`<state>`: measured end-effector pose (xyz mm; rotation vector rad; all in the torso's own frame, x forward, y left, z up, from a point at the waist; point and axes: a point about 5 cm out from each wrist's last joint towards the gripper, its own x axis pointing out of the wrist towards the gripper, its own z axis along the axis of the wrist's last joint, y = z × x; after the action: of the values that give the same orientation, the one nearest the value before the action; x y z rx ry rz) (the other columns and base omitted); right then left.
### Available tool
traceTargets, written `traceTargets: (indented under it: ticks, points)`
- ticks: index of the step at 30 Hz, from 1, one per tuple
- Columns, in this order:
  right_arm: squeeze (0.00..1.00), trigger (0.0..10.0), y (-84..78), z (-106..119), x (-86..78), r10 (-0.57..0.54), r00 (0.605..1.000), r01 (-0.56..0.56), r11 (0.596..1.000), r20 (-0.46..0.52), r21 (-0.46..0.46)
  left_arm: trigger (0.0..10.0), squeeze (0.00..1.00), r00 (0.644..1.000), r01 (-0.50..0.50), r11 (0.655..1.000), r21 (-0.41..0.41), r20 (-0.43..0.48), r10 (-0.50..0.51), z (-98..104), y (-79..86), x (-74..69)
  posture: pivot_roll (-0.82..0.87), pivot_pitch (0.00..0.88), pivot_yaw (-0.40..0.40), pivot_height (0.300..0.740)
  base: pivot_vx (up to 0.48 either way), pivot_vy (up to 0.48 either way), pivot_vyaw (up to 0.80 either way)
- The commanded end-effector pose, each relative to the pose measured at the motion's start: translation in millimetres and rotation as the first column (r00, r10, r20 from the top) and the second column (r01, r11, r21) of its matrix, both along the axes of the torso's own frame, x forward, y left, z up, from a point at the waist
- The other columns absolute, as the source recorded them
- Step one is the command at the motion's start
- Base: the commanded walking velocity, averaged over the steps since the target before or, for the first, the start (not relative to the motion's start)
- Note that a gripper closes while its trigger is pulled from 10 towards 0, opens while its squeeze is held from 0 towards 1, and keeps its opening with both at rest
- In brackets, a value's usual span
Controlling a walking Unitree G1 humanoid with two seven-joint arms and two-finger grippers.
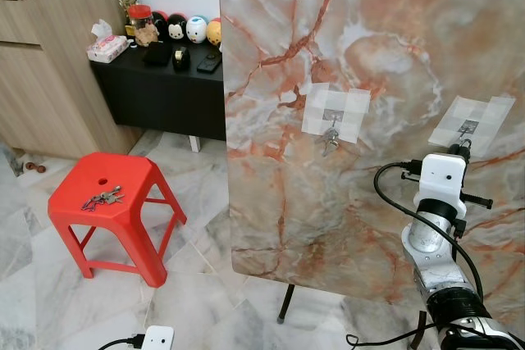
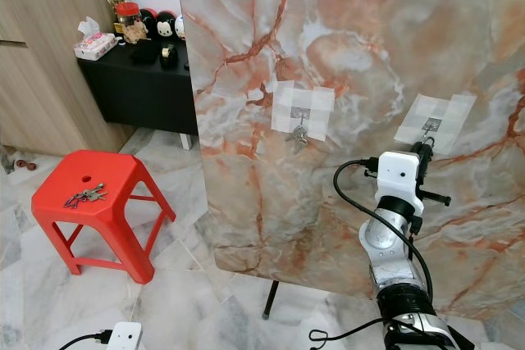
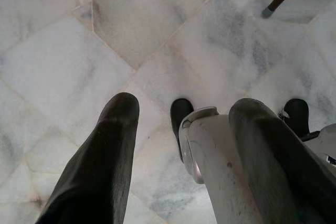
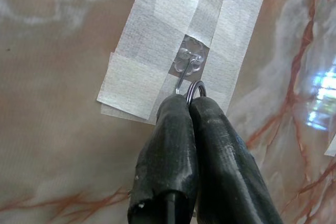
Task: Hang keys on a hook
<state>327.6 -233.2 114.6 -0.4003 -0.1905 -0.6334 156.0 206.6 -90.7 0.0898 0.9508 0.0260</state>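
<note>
My right gripper (image 4: 188, 102) is raised against the upright marble board (image 1: 271, 202). It is shut on a metal key ring (image 4: 197, 86), which touches the wire of the clear right hook (image 4: 188, 65) taped to the board. From the head the same gripper (image 1: 463, 150) sits just under that hook (image 1: 467, 128). A second bunch of keys (image 1: 330, 139) hangs from the left taped hook (image 1: 332, 115). More keys (image 1: 102, 197) lie on the red stool (image 1: 131, 178). My left gripper (image 3: 186, 108) hangs open, pointing at the marble floor.
A black low bench (image 1: 164, 88) with toys, a jar and a tissue box stands behind the stool, beside a wooden cabinet (image 1: 49, 63). The board's stand leg (image 1: 285, 305) meets the floor. The white camera housing (image 1: 156, 338) with a cable on my left arm is above the tiles.
</note>
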Motion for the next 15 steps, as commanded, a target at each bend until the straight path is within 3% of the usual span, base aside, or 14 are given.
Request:
traceTargets:
  ticks: [1, 15]
  points:
    - [0.00, 10.0, -5.3, 6.5, 3.3, -0.016, 1.000, 0.016, 1.000, 0.006, -0.009, 10.0, 0.00, 1.000, 0.019, 1.000, 0.008, -0.021, -0.019, -1.4, -1.1, -1.7, 0.02, 0.000, -0.047, 0.740, 0.000, 0.000, 0.00]
    - [0.00, 10.0, -7.7, 9.0, 7.7, -0.007, 1.000, 0.007, 1.000, -0.009, 0.005, 10.0, 0.00, 1.000, 0.012, 1.000, 0.008, -0.017, -0.012, -0.8, -1.0, -0.3, 0.02, 0.000, -0.046, 0.740, 0.000, 0.000, 0.00]
